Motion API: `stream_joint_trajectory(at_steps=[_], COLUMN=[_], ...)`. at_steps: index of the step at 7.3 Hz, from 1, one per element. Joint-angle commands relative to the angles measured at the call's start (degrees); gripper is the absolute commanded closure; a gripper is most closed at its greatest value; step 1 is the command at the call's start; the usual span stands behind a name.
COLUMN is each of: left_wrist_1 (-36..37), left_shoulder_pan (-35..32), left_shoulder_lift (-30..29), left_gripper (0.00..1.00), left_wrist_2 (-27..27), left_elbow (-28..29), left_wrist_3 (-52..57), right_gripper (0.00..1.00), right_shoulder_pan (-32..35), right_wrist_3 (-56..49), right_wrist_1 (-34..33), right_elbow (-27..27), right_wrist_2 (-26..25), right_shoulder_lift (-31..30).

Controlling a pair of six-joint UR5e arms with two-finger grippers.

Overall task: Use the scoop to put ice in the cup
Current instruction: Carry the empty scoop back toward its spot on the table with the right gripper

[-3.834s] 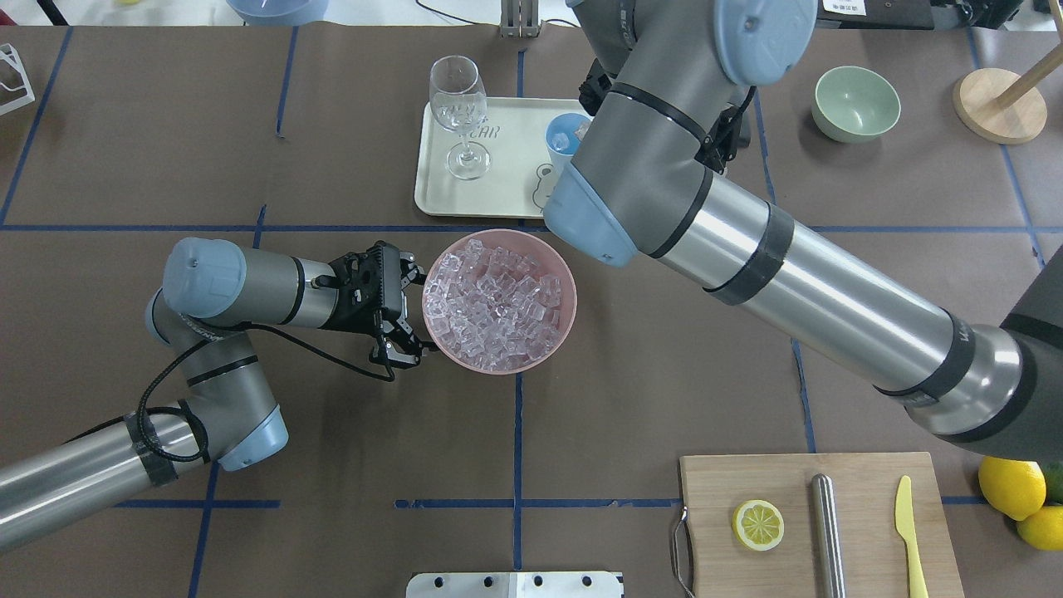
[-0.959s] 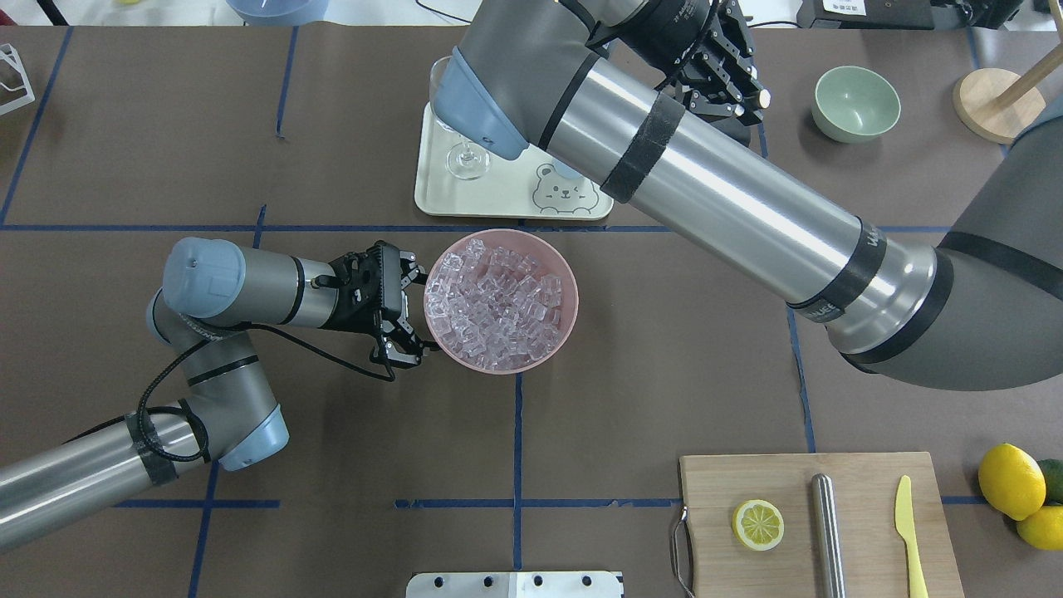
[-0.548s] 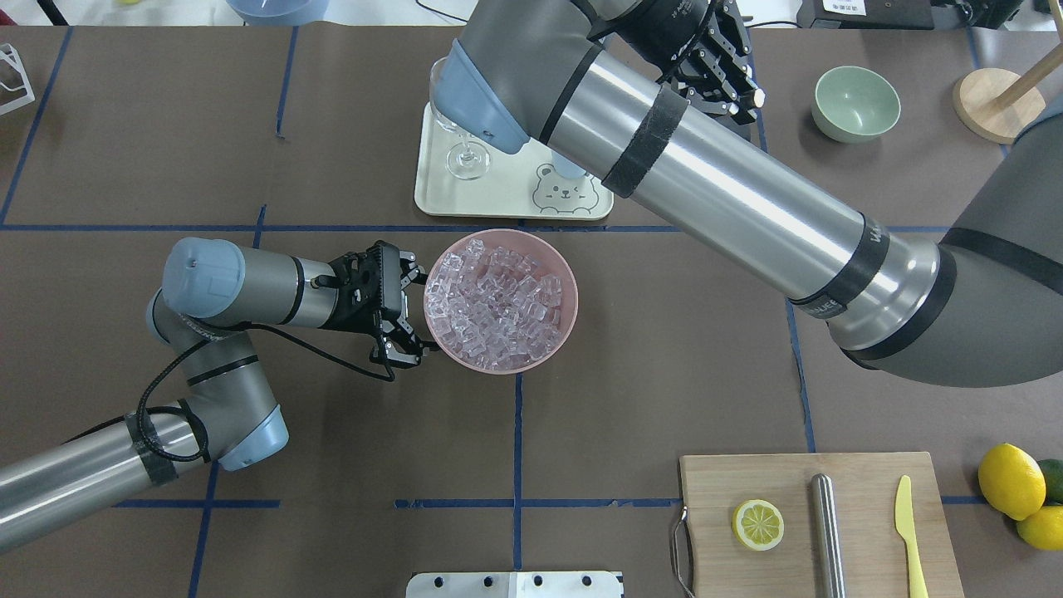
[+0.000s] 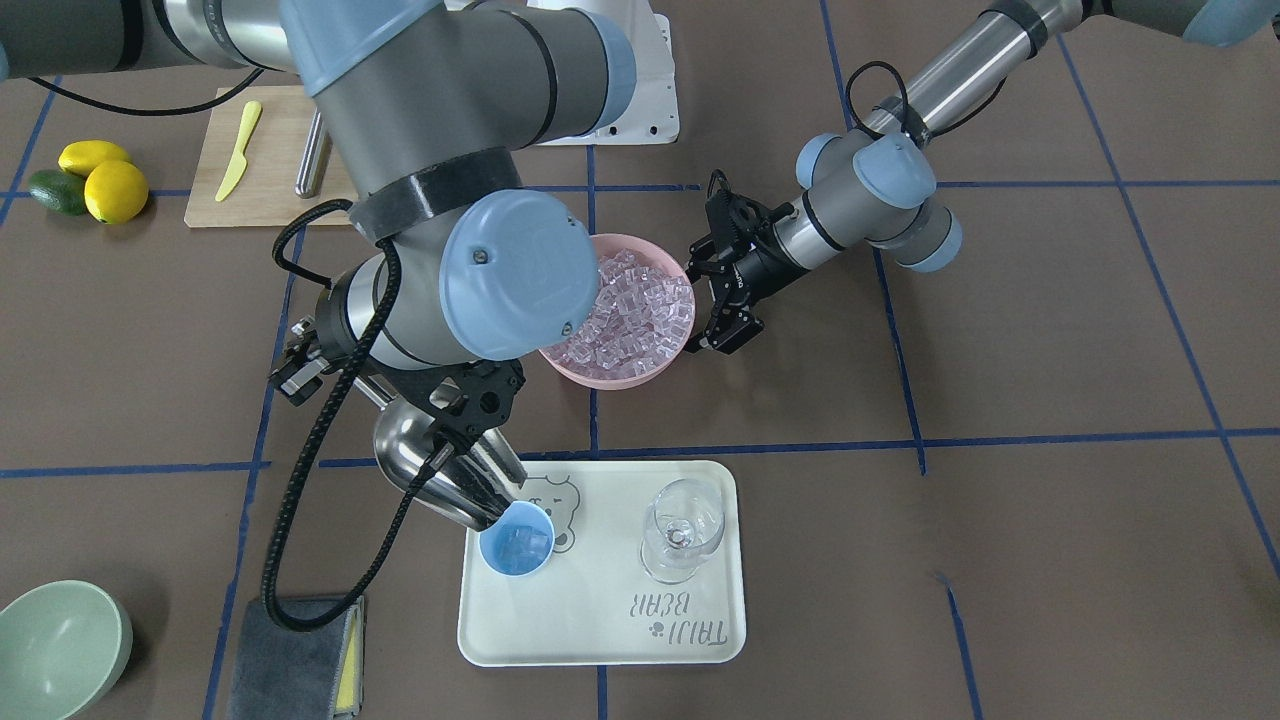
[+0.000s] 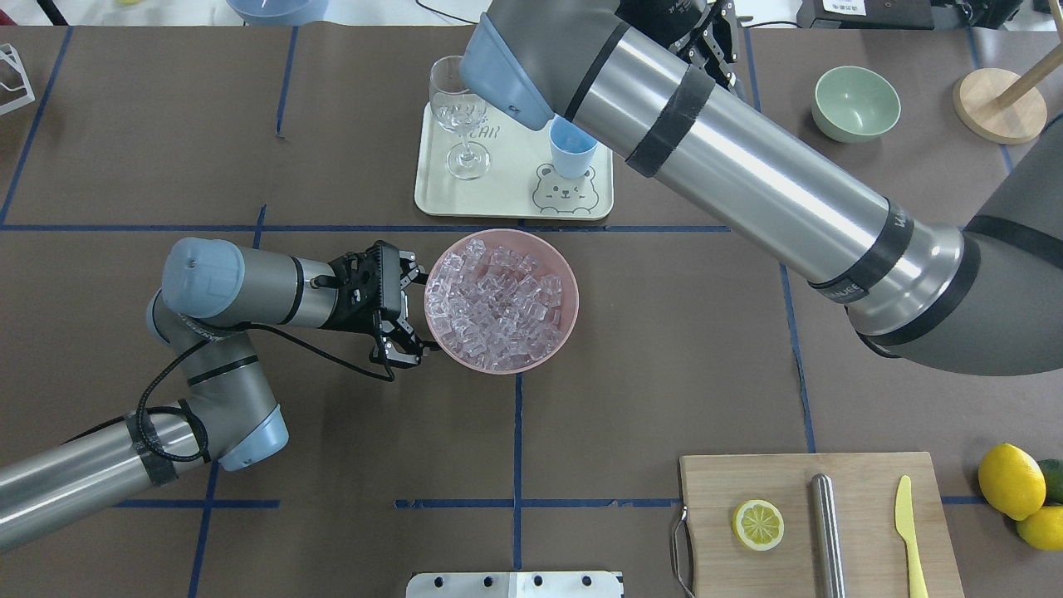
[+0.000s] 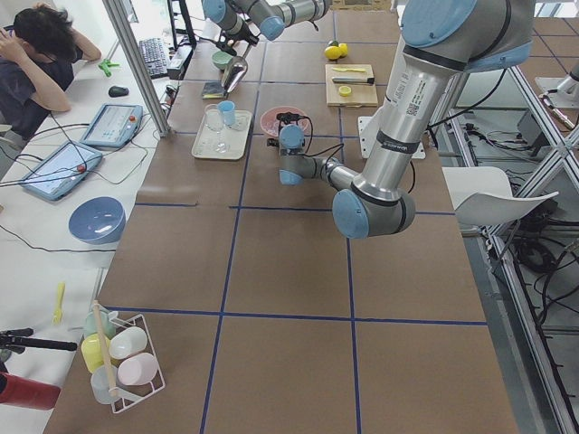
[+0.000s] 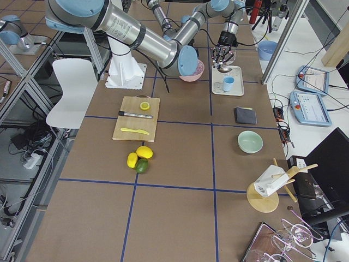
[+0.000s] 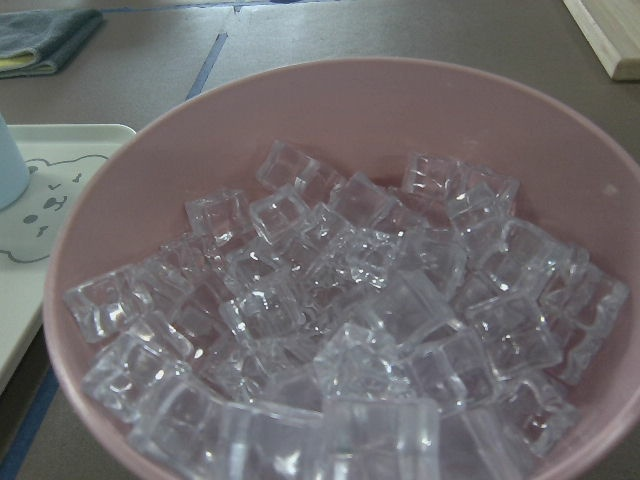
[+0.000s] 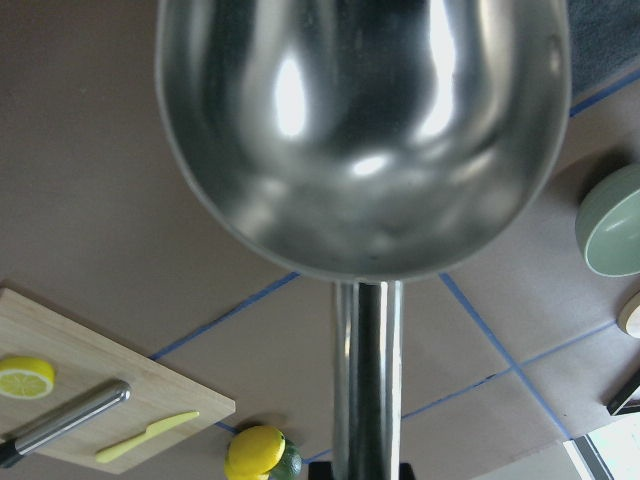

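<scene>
Brown table (image 5: 664, 349) w/ blue tape grid. On it: white tray (image 5: 507, 187), pink bowl (image 4: 610, 372) near it, green bowl (image 5: 857, 104), grey cloth (image 4: 295, 655), round wood base (image 5: 996, 104), cutting board (image 5: 868, 531) w/ lemons (image 5: 1011, 488) beside it.

a long table (image 6: 289, 262) papered in brown and gridded with blue tape lines fills the evenly lit room, with a white chair (image 7: 73, 82) on the cable-strewn floor (image 7: 22, 155) beside it and a white bench (image 6: 36, 289) along the opposite edge.
</scene>
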Motion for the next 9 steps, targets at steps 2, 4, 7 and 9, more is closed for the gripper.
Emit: stream_joint_trajectory(at_steps=[2, 4, 7, 9], left_wrist_1=[-0.1, -0.1, -0.1, -0.3], left_shoulder_pan=[0.0, 0.0, 0.0, 0.0], left_shoulder_lift=[0.1, 0.1, 0.1, 0.0], left_gripper=[0.00, 0.00, 0.00, 0.00], left_wrist_2=[0.0, 0.0, 0.0, 0.0], left_elbow=[0.0, 0.0, 0.0, 0.0], left_wrist_3=[0.0, 0.0, 0.0, 0.0], right_gripper=[1.00, 1.00, 1.00, 1.00], right_shoulder_pan=[0.5, 1.2, 1.4, 1.4], right_wrist_3=[14.6, 27.2, 44.3, 46.6], right_wrist_1=[3.9, 11.8, 12.2, 12.5], right_elbow=[20.5, 35.3, 57.6, 62.4], right_wrist_2=[9.1, 15.6, 17.8, 19.6], right_shoulder_lift=[-14.8, -28.4, -46.9, -54.4])
